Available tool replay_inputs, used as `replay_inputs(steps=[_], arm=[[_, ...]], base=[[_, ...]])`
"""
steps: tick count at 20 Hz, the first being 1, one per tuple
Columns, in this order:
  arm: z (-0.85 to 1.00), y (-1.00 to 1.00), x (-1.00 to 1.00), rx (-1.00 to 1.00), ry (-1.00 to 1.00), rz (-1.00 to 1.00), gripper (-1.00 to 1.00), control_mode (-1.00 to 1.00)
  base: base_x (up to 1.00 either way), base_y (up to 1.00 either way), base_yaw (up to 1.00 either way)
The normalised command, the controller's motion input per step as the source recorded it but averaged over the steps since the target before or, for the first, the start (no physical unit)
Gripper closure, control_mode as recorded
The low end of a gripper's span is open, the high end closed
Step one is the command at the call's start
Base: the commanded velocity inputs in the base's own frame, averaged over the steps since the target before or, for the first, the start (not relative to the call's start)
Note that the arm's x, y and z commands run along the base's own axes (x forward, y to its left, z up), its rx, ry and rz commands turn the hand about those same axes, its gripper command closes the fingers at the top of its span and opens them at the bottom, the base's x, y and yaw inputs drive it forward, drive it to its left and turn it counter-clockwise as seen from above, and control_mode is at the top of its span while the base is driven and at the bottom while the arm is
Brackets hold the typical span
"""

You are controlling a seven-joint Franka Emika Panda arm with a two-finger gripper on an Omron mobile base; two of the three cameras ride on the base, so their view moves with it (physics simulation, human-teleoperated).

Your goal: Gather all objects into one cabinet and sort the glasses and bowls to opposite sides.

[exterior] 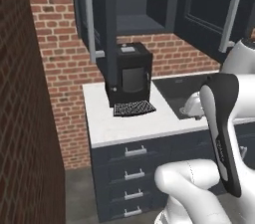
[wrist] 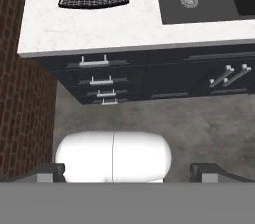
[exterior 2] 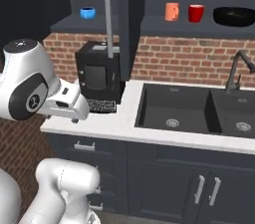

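A squat blue vessel stands alone on the shelf of the left wall cabinet. On the shelf to the right of the open door with the grey bar handle are the orange mug, the red cup and the wide black bowl, in a row. My gripper is open and holds nothing. It hangs low in front of the counter and points down at the floor, far below the shelves. Its fingertips stand wide apart.
A black coffee machine with a grille tray stands on the white counter under the open cabinet. The dark double sink and faucet lie to the right. Drawers are below, and a brick wall closes the left.
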Motion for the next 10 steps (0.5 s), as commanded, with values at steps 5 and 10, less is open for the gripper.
replay_inputs(steps=[5,10], arm=[[0.0,0.0,0.0,0.0,0.0,0.0,-1.0,1.0],[0.0,0.0,0.0,0.0,0.0,0.0,-1.0,1.0]], base=[[0.33,0.0,0.2],[0.37,0.06,0.2]])
